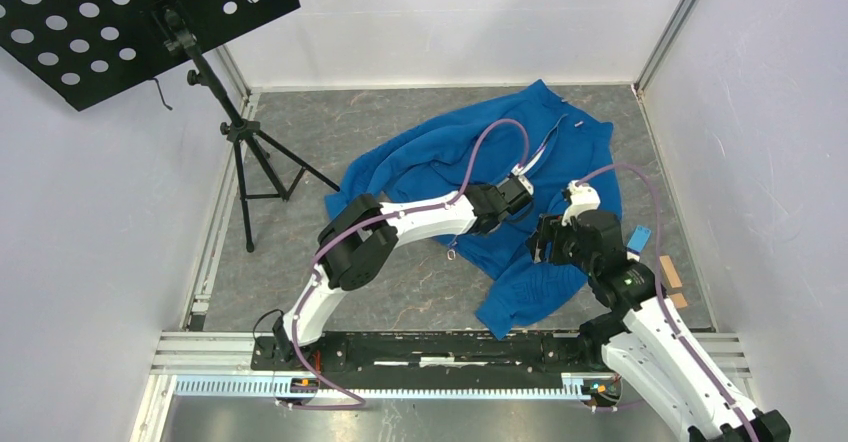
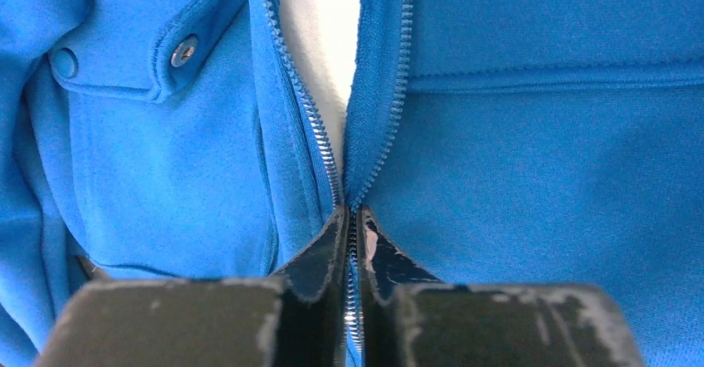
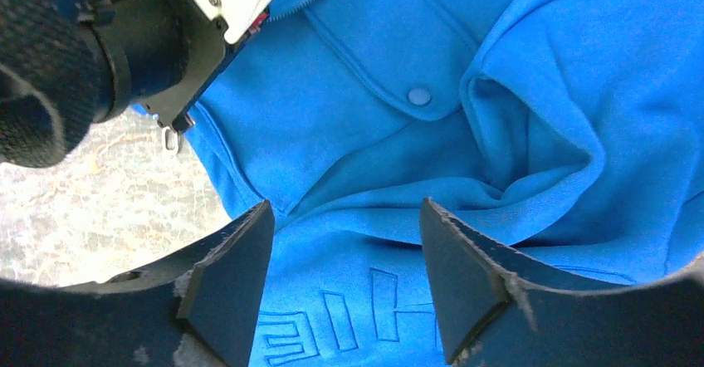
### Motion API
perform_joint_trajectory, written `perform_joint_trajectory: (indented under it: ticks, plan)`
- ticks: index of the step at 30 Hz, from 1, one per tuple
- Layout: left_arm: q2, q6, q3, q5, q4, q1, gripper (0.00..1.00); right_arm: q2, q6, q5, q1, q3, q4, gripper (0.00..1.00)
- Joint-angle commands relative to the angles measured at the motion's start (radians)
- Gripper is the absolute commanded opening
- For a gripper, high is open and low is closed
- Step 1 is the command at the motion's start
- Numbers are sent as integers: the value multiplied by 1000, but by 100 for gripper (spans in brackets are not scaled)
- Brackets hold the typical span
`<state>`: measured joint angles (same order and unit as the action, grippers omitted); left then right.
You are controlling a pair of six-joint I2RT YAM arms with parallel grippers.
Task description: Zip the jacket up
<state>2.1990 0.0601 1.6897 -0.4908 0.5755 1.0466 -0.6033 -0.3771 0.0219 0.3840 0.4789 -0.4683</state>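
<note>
The royal-blue jacket point(image 1: 440, 152) lies crumpled on the grey floor, its front facing up. Its light zipper point(image 2: 320, 126) is parted above my left gripper, with pale lining point(image 2: 332, 18) showing in the gap, and is joined from the fingertips back. My left gripper point(image 2: 353, 213) point(image 1: 518, 190) is shut on the zipper, right where the two rows of teeth meet. My right gripper point(image 3: 344, 209) point(image 1: 545, 244) hangs open just above the jacket's sleeve, over embossed lettering point(image 3: 349, 309), with nothing between its fingers.
A black perforated music stand point(image 1: 130, 12) on a tripod point(image 1: 250, 167) stands at the back left. White walls close in the floor on three sides. A small blue item point(image 1: 639, 238) and a wooden block point(image 1: 670, 274) lie beside the right arm.
</note>
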Motion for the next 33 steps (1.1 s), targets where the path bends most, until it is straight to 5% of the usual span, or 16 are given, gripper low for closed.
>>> perform_joint_trajectory:
  ticks: [1,9,16,18,22,26,30,33]
  plan:
    - [-50,-7,48,73,27,-8,3,-26,104,-84,-1,-5,33,67]
    - [-196,212,-22,743,-39,-159,2,-17,103,-263,-2,-62,226,74]
    - [-249,593,-262,1303,-533,-264,2,-67,145,-343,0,-101,301,77]
    - [-226,785,-340,1412,-806,-271,2,-79,137,-351,0,-109,309,77]
    - [-125,1253,-454,1503,-1464,-284,2,-101,88,-449,-1,-170,446,70]
    - [-19,1553,-440,1488,-1860,-287,2,-112,-1,-461,-2,-173,525,62]
    - [-14,1507,-456,1482,-1837,-290,2,-78,-54,-420,-1,-223,611,47]
    - [-60,1388,-481,1479,-1688,-289,2,-74,-65,-426,-3,-235,658,47]
